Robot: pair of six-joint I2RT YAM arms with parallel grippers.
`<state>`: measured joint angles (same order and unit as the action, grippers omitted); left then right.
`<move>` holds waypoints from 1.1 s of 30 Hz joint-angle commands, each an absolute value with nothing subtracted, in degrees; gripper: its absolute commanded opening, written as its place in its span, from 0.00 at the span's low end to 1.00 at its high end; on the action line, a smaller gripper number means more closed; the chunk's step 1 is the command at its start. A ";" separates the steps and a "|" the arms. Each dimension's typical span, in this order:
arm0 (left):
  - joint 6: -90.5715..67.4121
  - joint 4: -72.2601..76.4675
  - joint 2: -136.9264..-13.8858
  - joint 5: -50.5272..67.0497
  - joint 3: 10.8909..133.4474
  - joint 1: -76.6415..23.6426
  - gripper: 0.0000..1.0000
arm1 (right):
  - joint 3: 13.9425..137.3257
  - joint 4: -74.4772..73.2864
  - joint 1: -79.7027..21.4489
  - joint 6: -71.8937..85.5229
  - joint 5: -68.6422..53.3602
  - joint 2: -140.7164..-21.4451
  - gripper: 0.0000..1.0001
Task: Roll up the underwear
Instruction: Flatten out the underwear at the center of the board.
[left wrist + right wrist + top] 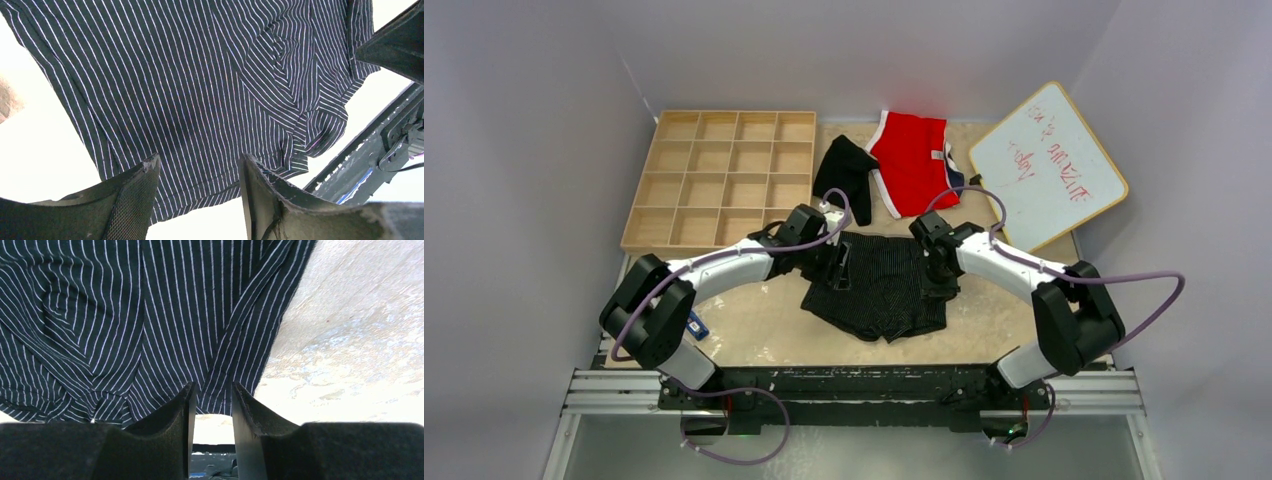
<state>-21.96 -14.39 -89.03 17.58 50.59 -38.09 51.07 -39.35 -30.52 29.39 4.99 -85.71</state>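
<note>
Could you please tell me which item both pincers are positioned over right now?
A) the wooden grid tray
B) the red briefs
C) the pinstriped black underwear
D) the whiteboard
C: the left pincer and right pincer sit over the left and right sides of the pinstriped black underwear, whose stripes fill both wrist views.

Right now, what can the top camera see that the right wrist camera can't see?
Only the top camera shows the wooden grid tray, the red briefs with white trim, the plain black underwear and the whiteboard with red writing. Only the right wrist camera shows the small gap between the fingers of the right hand, at the cloth's edge. Both show the black striped underwear lying on the pale table.
</note>
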 commanded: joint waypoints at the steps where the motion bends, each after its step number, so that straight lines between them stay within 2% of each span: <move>1: -22.28 -12.41 -88.78 16.62 49.64 -38.59 0.56 | 51.46 -41.44 -32.04 31.23 6.50 -86.55 0.34; 11: -21.45 -12.93 -89.81 15.63 48.27 -38.58 0.51 | 52.68 -43.15 -33.83 31.62 9.18 -91.32 0.25; 17: -21.27 -13.28 -90.64 14.12 46.91 -38.58 0.48 | 53.59 -45.02 -33.93 33.04 11.47 -91.12 0.07; 27: -22.16 -16.92 -93.28 6.87 45.93 -38.58 0.40 | 53.03 -49.83 -33.06 38.02 15.58 -87.48 0.02; 33: -22.57 -17.30 -93.16 6.54 44.33 -38.59 0.36 | 46.49 -43.64 -23.79 42.26 11.48 -80.29 0.03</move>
<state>-22.28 -14.68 -91.29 10.70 46.74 -38.44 50.78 -45.89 -30.17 37.58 12.80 -85.80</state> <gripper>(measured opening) 0.367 0.028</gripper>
